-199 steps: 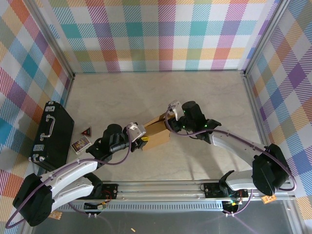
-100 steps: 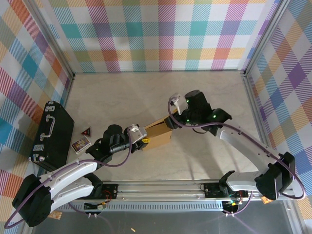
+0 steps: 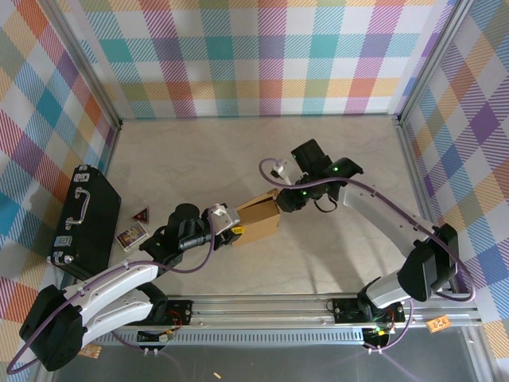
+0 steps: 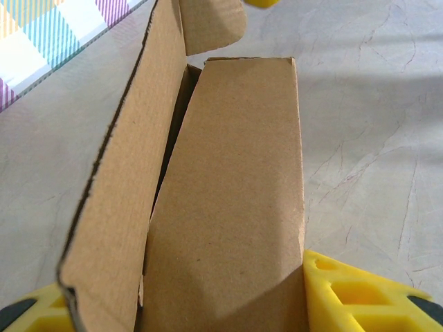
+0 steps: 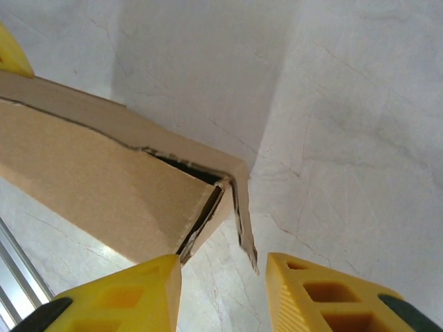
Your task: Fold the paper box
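Clamping the paper box (image 3: 256, 220), the left gripper (image 3: 234, 230) anchored it; the right gripper (image 5: 221, 290), jaws parted at the box's corner, needed a square pinch.

From the paper box (image 3: 258, 220), the table (image 3: 199, 159) lies bare from ten to twelve o'clock. At nine o'clock small cards (image 3: 131, 235) and a black case (image 3: 83, 223) crowd the left wall (image 3: 48, 95).
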